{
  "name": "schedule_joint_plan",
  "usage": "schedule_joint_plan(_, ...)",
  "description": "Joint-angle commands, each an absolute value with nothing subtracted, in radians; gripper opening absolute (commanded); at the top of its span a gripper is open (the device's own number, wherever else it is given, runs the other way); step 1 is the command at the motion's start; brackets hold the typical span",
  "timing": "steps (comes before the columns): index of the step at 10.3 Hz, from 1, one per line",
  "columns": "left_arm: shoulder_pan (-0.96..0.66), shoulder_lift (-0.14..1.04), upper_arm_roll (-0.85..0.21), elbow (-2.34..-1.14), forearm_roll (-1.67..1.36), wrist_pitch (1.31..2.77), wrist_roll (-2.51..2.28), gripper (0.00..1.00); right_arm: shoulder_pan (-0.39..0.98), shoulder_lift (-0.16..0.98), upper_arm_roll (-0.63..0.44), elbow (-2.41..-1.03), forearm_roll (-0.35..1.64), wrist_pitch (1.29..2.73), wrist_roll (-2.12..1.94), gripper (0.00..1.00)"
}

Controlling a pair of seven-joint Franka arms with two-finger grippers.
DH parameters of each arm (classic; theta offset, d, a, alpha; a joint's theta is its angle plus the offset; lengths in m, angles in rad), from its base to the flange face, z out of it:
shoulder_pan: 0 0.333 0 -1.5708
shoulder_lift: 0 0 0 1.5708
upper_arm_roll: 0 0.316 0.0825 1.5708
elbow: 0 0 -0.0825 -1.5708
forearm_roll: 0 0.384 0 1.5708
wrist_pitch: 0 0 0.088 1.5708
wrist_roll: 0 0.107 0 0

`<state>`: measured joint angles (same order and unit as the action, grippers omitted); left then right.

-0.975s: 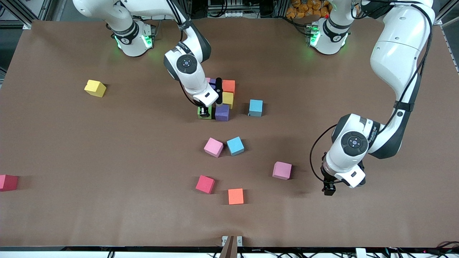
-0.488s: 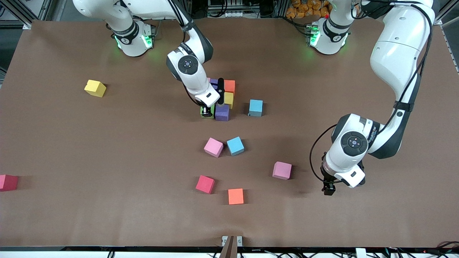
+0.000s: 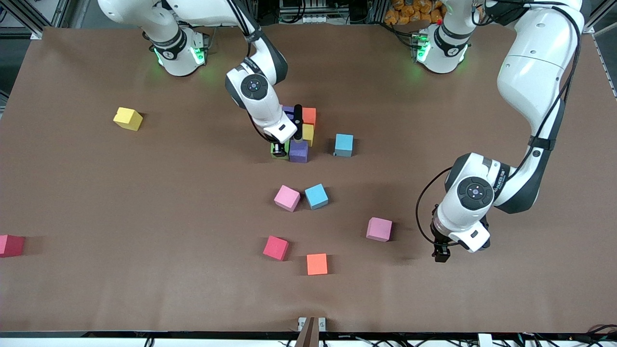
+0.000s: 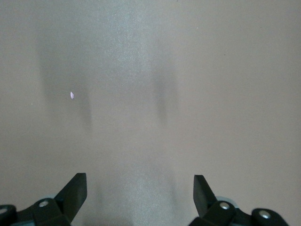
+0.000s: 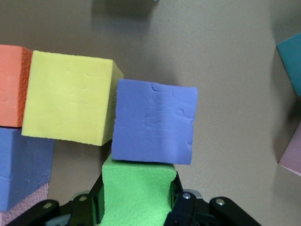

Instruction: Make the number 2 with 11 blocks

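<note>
On the brown desk (image 3: pixel 96 193), a red block (image 3: pixel 9 245) lies at the right arm's end, and a yellow block (image 3: pixel 127 118) sits farther from the front camera. The right gripper (image 5: pixel 136 207) has its jaws clamped on the green block (image 5: pixel 137 195), which touches a purple block (image 5: pixel 154 121) in the central cluster beside a second yellow block (image 5: pixel 68 104). The left gripper (image 4: pixel 140 193) waits over bare desk near a pink block (image 3: pixel 379 229), jaws apart.
</note>
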<state>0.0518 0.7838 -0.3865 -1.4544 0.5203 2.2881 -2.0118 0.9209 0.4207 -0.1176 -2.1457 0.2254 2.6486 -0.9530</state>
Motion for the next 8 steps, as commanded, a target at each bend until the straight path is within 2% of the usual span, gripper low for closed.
schedule_joint_plan(1,0.048,0.775,-0.382,-1.465,0.518,2.293,-2.028,1.0,0.931,0.419,-0.109,-2.152,0.28,2.661,-0.951,0.0)
schedule_joint_plan(8,0.048,0.775,-0.382,-1.466,0.518,2.293,-2.028,1.0,0.933,0.428,-0.098,-2.151,0.293,2.683,-0.951,0.0)
